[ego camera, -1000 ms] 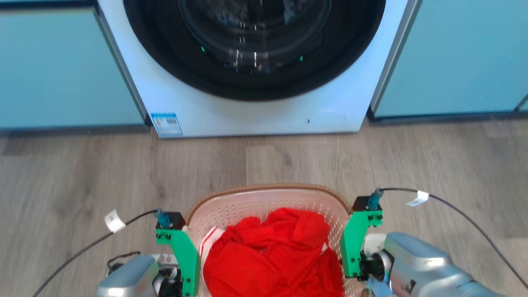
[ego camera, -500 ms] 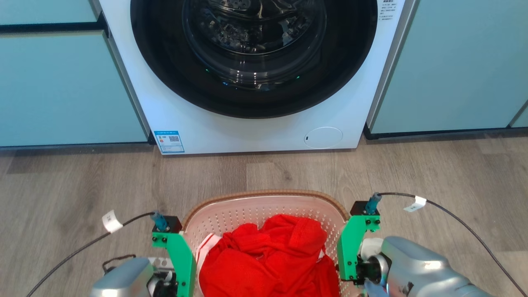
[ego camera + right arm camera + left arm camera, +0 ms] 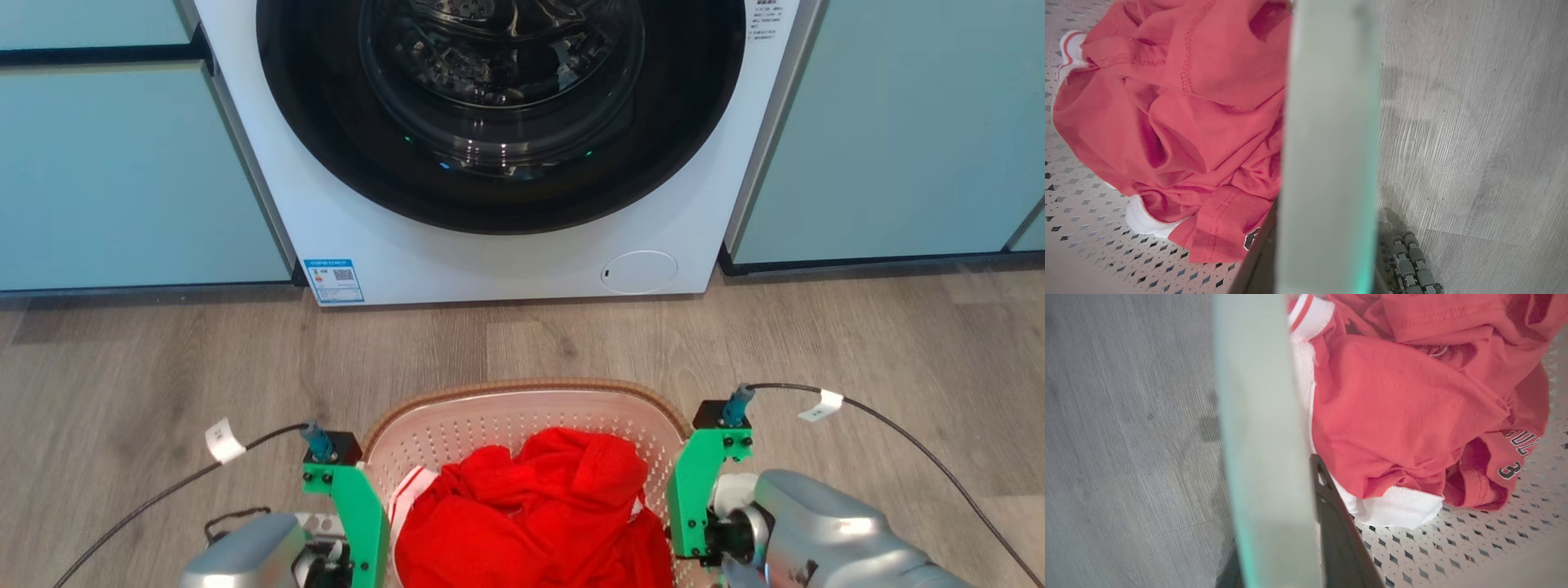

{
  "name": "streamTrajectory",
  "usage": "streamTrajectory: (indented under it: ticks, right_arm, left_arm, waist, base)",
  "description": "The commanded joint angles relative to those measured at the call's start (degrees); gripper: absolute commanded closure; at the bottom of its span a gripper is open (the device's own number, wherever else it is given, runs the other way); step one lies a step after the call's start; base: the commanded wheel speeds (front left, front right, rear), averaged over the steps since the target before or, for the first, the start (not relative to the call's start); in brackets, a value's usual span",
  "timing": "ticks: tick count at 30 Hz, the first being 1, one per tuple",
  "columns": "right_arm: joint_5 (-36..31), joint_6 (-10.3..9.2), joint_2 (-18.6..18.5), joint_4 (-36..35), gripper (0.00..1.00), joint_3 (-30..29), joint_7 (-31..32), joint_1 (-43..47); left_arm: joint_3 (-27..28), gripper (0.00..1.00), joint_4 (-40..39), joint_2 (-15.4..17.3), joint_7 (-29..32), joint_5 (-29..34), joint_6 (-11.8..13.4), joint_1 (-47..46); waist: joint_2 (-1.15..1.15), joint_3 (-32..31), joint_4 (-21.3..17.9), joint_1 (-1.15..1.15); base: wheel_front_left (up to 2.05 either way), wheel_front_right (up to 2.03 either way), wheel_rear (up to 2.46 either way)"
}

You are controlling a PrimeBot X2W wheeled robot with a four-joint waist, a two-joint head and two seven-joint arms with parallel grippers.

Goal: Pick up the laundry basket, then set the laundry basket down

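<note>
The left claw (image 3: pixel 349 531) and the right claw (image 3: pixel 694 506) stand at opposite sides of the laundry basket (image 3: pixel 490 425), each pinched narrow over a side of it. In the left wrist view a pale blurred strip, which I take for the basket's white handle (image 3: pixel 1265 437), runs up between the claw's fingers, with one dark finger (image 3: pixel 1336 539) lying just inside against the perforated wall. The right wrist view shows the same on the other side: the pale strip (image 3: pixel 1331 122) with a dark finger (image 3: pixel 1257 257) close against its inner edge. So both claws look closed on the basket, one on each side, and not gaping. Inside it lies a bundle of red clothes (image 3: pixel 539 514) with white trim, heaped on the holed bottom. The basket sits close in front of the robot, low in the head view, with wooden floor (image 3: pixel 163 367) between it and the washing machine (image 3: pixel 343 204), whose round dark door faces us between pale blue cupboards (image 3: pixel 122 163). Whether the basket's base is off the floor I cannot tell for certain. My guess is that the pick-up is done or all but done, and the setting down has yet to come.
</note>
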Motion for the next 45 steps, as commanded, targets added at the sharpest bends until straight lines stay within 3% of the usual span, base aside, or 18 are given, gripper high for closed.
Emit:
streamTrajectory:
  ticks: [1, 45]
  right_arm:
    - [-0.01, 1.43, 1.21, -2.16, 1.00, -0.06, -0.92, -2.55]
    - [1.45, 1.43, 1.20, -1.92, 1.00, 1.20, -2.21, -3.67]
  left_arm:
    - [-1.10, 1.00, -1.49, 0.60, 1.07, 0.79, -1.05, -1.43]
    - [-2.00, 1.00, -0.49, 0.04, 0.15, -0.76, -1.06, -2.71]
  waist:
    - [0.00, 0.06, 0.02, 0.01]
    - [0.00, 1.22, 0.16, 0.01]
  base:
    - [0.00, 0.00, 0.00]
    - [0.00, 0.00, 0.00]
